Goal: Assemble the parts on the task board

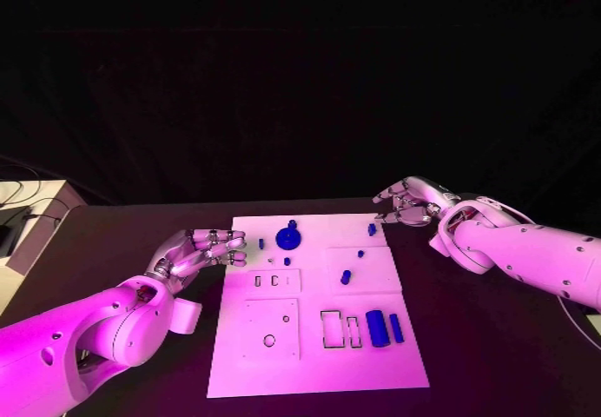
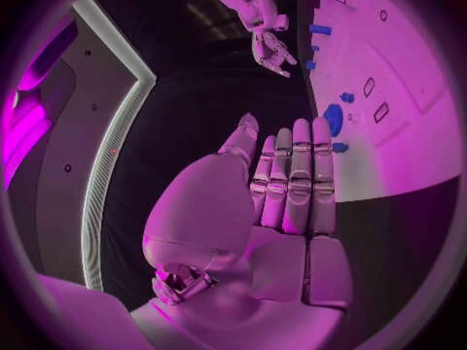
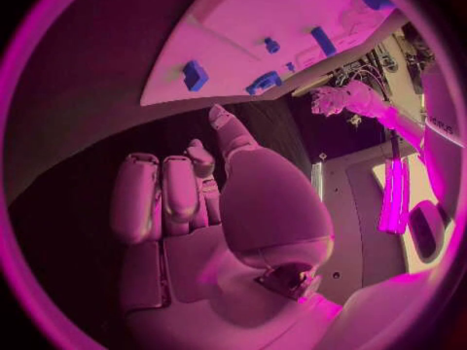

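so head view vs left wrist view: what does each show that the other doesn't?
Head view alone: the whole task board, including its near end, where a blue cylinder and a blue bar lie beside rectangular slots.

Left wrist view alone: the left hand from behind, fingers straight and side by side, holding nothing.

Both: the round blue disc, the board's far end, and the right hand off the board's far right corner, holding nothing.

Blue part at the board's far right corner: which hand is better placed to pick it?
Probably right. The right hand hovers just beside that blue part, holding nothing; the left hand sits off the task board's opposite edge.
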